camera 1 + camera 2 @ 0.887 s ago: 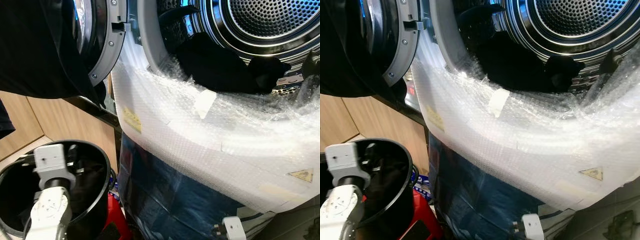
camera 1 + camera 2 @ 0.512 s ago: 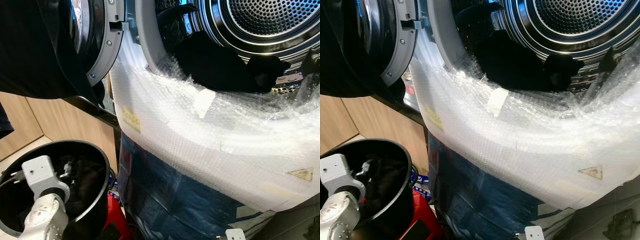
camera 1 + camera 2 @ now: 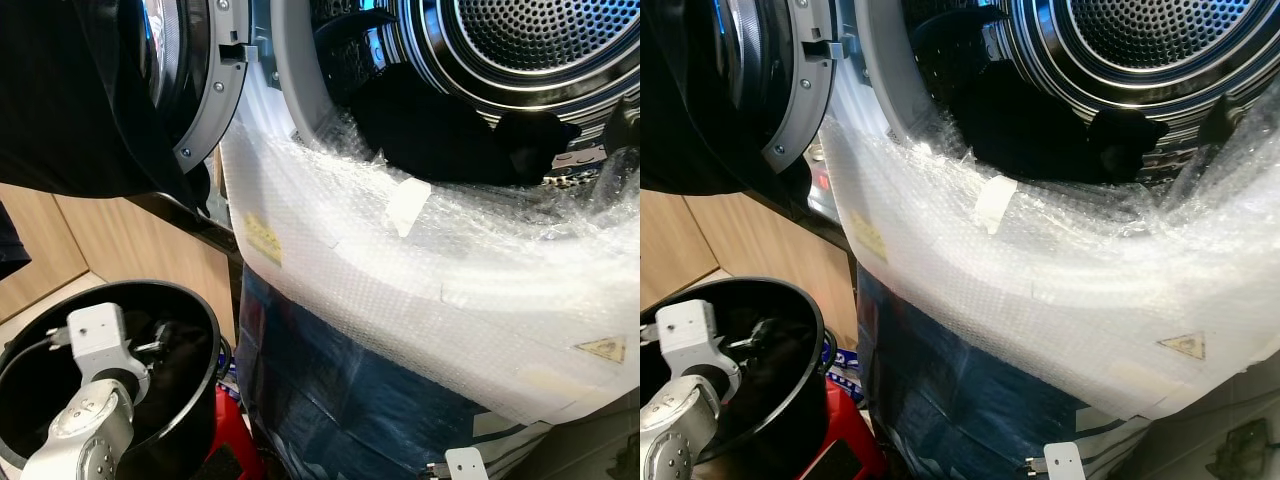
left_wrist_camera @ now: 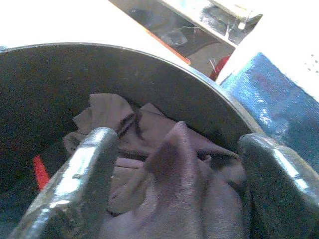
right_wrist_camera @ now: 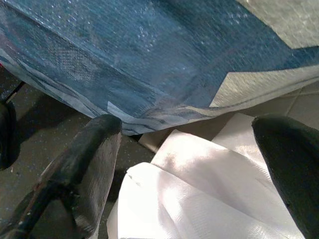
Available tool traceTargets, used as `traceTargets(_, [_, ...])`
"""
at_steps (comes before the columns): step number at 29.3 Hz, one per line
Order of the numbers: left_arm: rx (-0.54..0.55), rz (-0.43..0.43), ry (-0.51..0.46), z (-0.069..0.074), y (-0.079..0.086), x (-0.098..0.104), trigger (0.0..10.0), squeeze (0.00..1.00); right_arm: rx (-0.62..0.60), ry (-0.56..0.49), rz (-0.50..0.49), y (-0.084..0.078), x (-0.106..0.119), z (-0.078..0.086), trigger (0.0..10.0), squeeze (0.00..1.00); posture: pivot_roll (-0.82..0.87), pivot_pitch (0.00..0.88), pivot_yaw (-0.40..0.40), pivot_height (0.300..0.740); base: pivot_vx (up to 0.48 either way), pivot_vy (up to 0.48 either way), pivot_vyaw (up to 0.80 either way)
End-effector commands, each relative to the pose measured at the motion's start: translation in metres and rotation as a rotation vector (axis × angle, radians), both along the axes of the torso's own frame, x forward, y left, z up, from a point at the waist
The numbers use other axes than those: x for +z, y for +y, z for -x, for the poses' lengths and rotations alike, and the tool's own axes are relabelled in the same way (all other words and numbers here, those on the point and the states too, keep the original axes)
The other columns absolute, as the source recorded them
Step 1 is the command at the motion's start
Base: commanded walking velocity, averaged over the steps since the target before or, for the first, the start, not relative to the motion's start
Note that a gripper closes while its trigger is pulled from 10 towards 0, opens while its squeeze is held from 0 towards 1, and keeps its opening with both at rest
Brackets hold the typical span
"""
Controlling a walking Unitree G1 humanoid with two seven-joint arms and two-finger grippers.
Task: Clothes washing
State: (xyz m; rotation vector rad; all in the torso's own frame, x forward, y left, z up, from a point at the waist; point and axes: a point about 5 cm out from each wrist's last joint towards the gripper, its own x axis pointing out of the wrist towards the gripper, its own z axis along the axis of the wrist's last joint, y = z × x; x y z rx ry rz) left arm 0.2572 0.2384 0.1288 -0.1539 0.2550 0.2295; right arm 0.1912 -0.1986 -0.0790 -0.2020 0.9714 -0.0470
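left gripper (image 4: 174, 184) spread wide inside black bucket (image 3: 190, 310), dark clothes (image 4: 164, 164) bunched between its fingers, ungripped | right gripper (image 5: 189, 174) parted, idle, low beside bucket | risk: closing on a shallow fold, cloth slips out or snags the bucket rim on lifting

Wooden cabinet panels (image 3: 60, 245) at left, red stool (image 3: 845, 450) low down, crumpled white plastic sheet (image 5: 199, 194) on floor

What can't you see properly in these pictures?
- Bottom of the black bucket: eye views, hidden by clothes and the left arm.
- Clothes in the drum: one dark heap, pieces can't be told apart.
- Right gripper: eye views, cut off by the bottom edge.
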Motion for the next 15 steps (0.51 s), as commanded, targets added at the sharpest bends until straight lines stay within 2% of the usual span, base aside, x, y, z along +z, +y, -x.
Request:
traceTargets(1, [-0.020,-0.018,-0.005,-0.003,-0.002,0.004,10.0,1.00,-0.014,0.008,0.007,-0.004,-0.001,0.004,10.0,0.00,0.16,0.087,-0.080,0.740,0.000,0.000,0.00])
traceTargets(7, [-0.057,-0.027,0.002,-0.004,-0.008,0.004,10.0,1.00,0.034,0.024,0.014,-0.003,-0.003,0.006,10.0,0.00,0.16,0.087,-0.086,0.740,0.000,0.000,0.00])
traceTargets(15, [-0.009,-0.007,0.086,0.008,-0.003,-0.007,10.0,1.00,0.037,0.026,0.006,-0.001,-0.003,0.006,10.0,0.00,0.17,0.084,-0.082,0.740,0.000,0.000,0.00])
